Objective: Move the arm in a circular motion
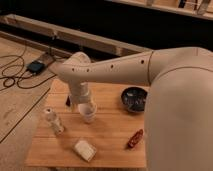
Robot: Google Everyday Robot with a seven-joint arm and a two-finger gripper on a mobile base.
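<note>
Closest first: the arm (175, 100), huge, smooth, cream-white, all thick tubes and rounded joints. Fills the frame from 2 to 5 o'clock, cut off at the right and bottom edges. Stretches left toward 10 o'clock with a row of small dark dots along the tube, bends at a fat elbow, then points straight down over the wooden table (112, 152) (whose right side is hidden behind all that bulk).

On the table's near edge: a white packet (84, 149) at 6 o'clock and a small red thing (135, 138) at 5, too blurry to name. At 9, a clear bottle (54, 121), upright. Near the middle, a white cup (88, 113), right under the wrist. Somewhere in there the gripper (80, 103), at the wrist's lower end just above the cup, mostly hidden; open or closed, can't tell. At 4, a dark bowl (133, 98), right rim meeting the arm's outline.

Farther back: black cables (15, 75) and a small dark box (36, 66) on the floor at 10 o'clock, then long pale rails (90, 37) across the dark background.
</note>
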